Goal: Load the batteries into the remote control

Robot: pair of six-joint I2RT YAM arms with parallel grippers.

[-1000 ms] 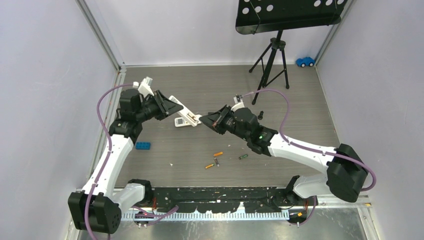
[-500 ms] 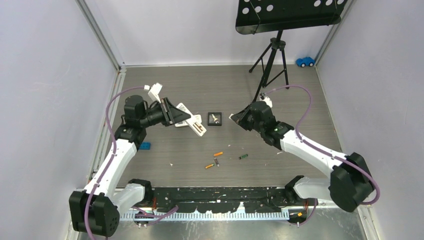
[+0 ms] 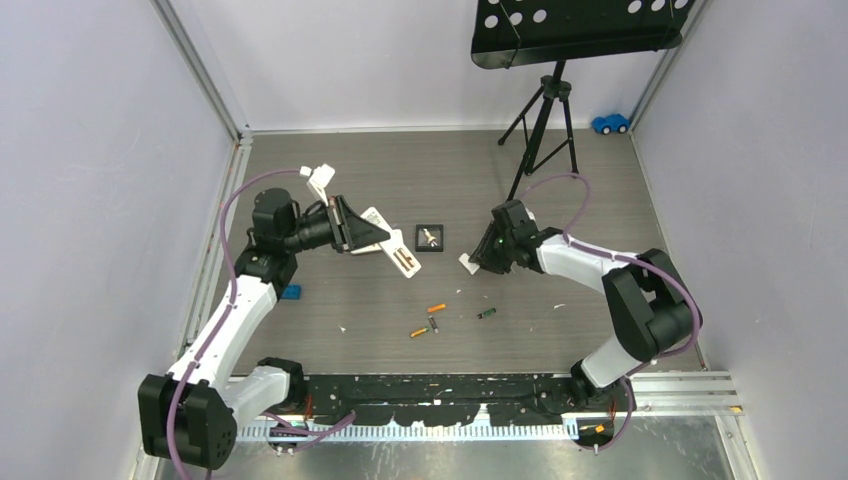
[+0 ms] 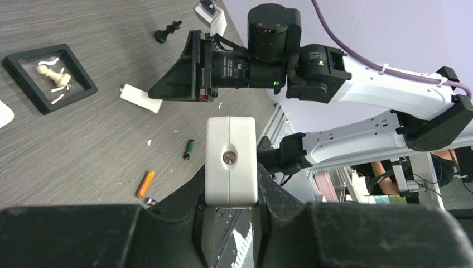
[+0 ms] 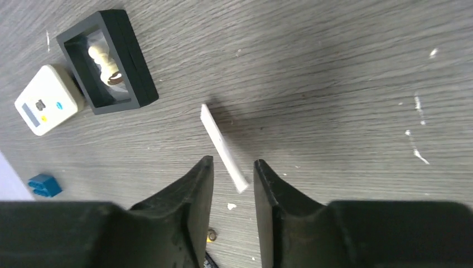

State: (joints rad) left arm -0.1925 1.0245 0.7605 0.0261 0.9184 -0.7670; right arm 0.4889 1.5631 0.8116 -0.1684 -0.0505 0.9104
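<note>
My left gripper [image 3: 372, 234] is shut on the long white remote control [image 3: 398, 252] and holds it tilted above the table; its end face with a screw shows between the jaws [image 4: 231, 162]. My right gripper [image 3: 476, 260] is low over the table, jaws slightly apart. A thin white cover strip [image 5: 223, 146] rests with its end between the fingertips, not pinched. The batteries lie loose on the table: two orange [image 3: 436, 307] [image 3: 419, 332], one dark [image 3: 433, 324], one green-and-black [image 3: 486, 313]. The green [image 4: 189, 149] and one orange [image 4: 145, 183] also show in the left wrist view.
A black frame with a pale chess pawn [image 3: 431, 237] lies between the grippers. A shorter white remote [image 5: 49, 99] lies beside it. A blue brick [image 3: 290, 292] sits left. A music stand tripod [image 3: 545, 110] and blue toy car [image 3: 610, 123] are at the back.
My right gripper has pulled away from the remote to the right, taking the white cover strip, and come down to the table. My left gripper has shifted slightly right with the remote.
</note>
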